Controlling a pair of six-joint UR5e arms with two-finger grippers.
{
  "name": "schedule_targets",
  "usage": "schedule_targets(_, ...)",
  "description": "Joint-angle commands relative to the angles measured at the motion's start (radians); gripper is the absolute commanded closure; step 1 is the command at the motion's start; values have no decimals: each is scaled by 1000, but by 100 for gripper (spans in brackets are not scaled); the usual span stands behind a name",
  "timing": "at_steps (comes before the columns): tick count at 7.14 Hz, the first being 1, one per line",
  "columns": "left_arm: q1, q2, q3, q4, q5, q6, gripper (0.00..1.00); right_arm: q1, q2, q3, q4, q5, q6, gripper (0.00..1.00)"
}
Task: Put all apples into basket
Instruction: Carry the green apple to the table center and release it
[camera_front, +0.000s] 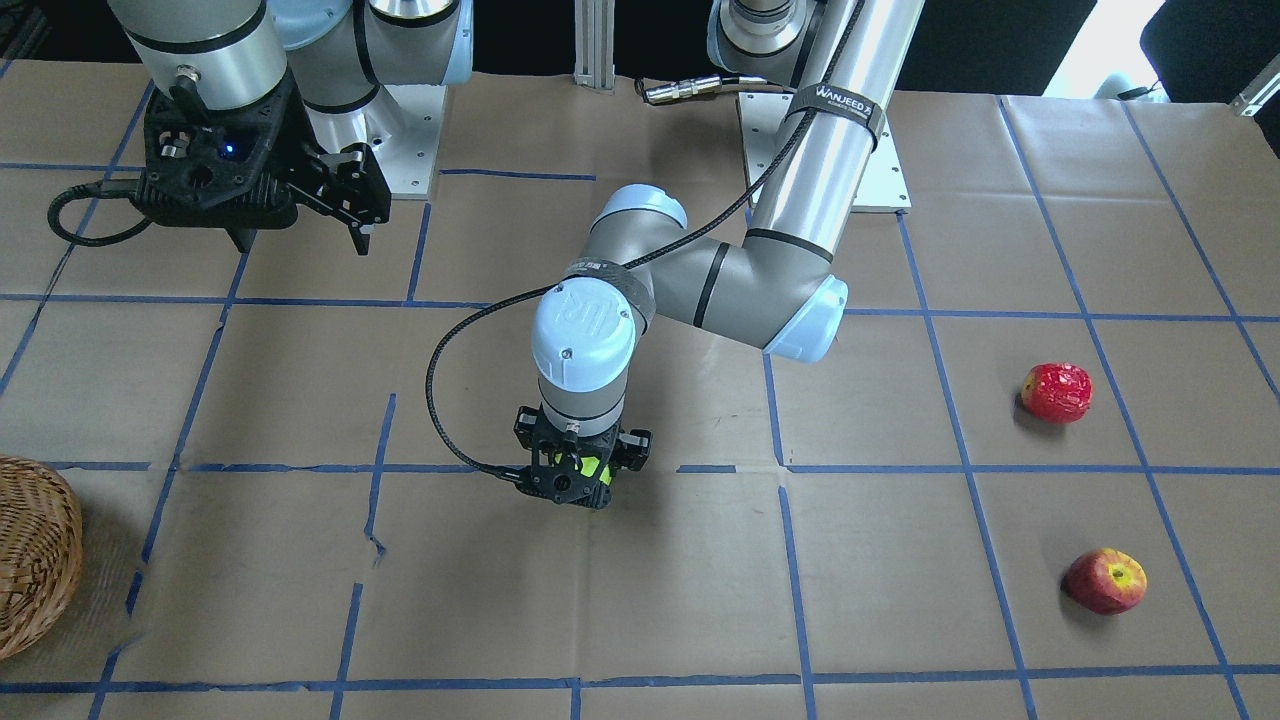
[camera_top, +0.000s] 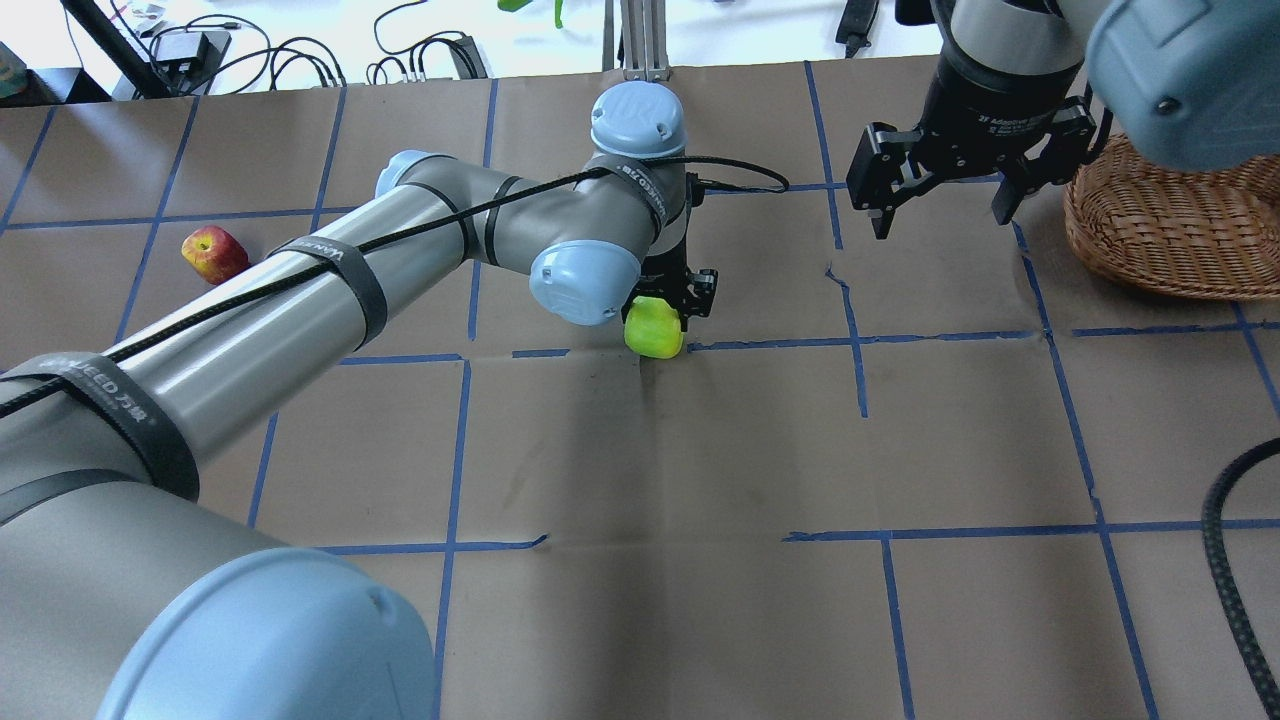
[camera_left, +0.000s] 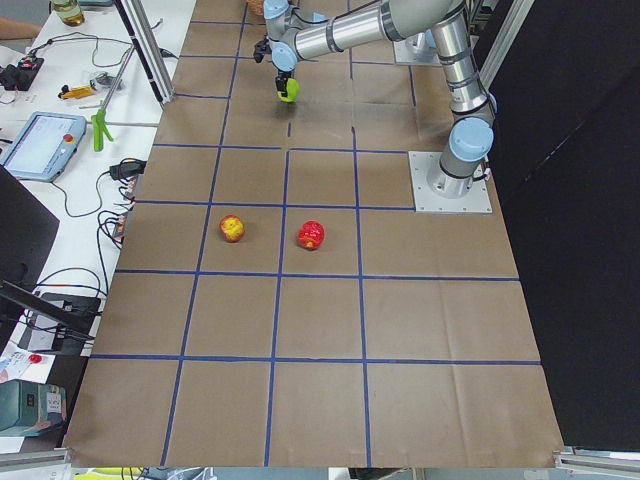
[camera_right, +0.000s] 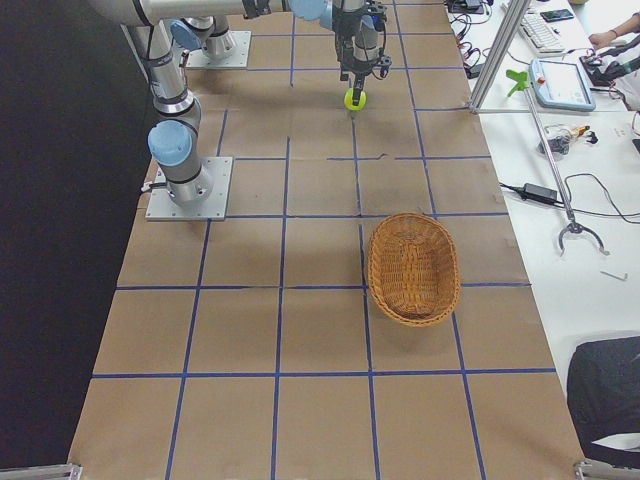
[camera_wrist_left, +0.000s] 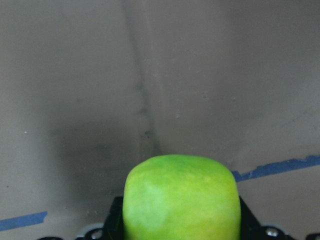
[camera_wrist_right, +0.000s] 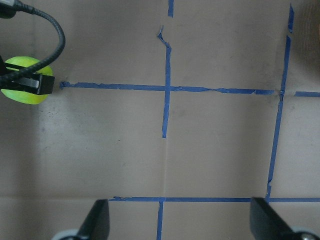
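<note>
The bright yellow-green round apple (camera_top: 654, 332) is plain. The deep red round apple (camera_front: 1057, 392) has pale speckles, the other red round apple (camera_front: 1106, 580) yellow patches. The woven wicker basket (camera_top: 1170, 235) is light brown. The brown paper worktop (camera_top: 700, 450) carries a blue tape grid. The left pincer (camera_top: 668, 312) and right pincer (camera_top: 940, 220) are black, the metal arms (camera_top: 250, 330) silver-grey with pale blue caps (camera_top: 585, 283).

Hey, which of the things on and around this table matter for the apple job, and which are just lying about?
Job: green apple, held in the left gripper; speckled red apple; red-and-yellow apple; wicker basket.
Lying about: handheld screen and cables on the side bench.
</note>
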Motion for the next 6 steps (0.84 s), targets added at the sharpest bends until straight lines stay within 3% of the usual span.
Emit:
schedule_targets(1,1,1,-11,0,4,8,20,-1,-1,0,1,1,-2,0)
schedule_targets(2,2,9,-8,2,7,0,1,-1,-1,0,1,1,-2,0)
schedule_targets(4,25,47,22,-1,7,0,1,5,-1,0,2,-1,-2,0)
schedule_targets(5,112,149,-5,-20,0,9,1,6,-1,2,2,-1,-2,0)
schedule_targets(6,231,268,-25,-153,-2,86,1,11,9,11,-20,16,6,0)
